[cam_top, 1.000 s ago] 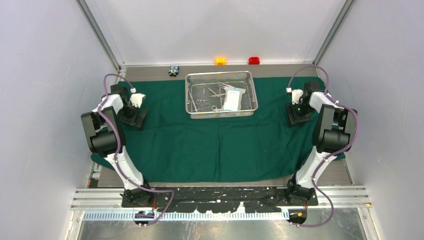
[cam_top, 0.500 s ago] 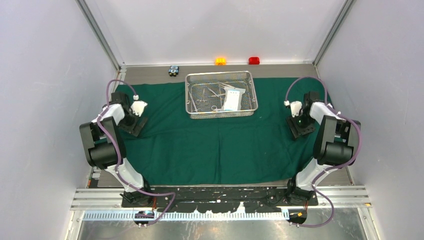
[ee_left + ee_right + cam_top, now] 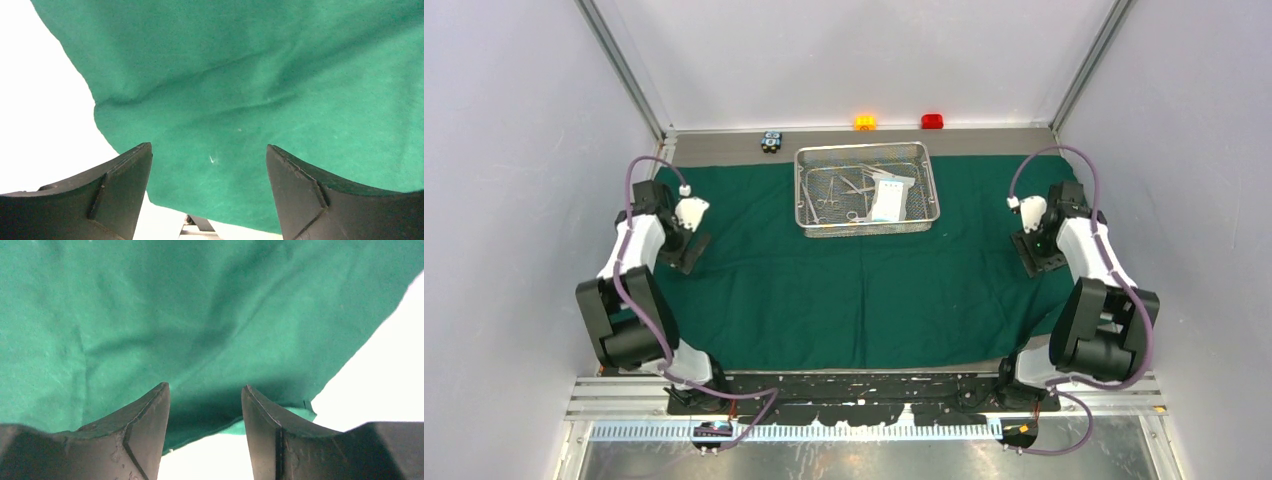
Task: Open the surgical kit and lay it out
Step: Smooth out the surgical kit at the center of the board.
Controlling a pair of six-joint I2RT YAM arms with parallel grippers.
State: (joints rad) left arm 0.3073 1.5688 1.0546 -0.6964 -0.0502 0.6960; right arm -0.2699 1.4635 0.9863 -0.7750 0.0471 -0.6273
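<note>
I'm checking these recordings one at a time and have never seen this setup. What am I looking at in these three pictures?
Two robot arms are bolted at the near edge of a table: the left arm and the right arm. The wide picture comes from a fixed camera above and behind them. The other two come from cameras on the wrists, each looking past its own gripper: the left gripper and the right gripper. A dark green cloth lies spread on the table. On it stands a wire-mesh tray holding steel instruments and a white-blue packet. A black-blue block, an orange block and a red block sit beyond the cloth. Both grippers are open near the cloth's side edges, holding nothing.
</note>
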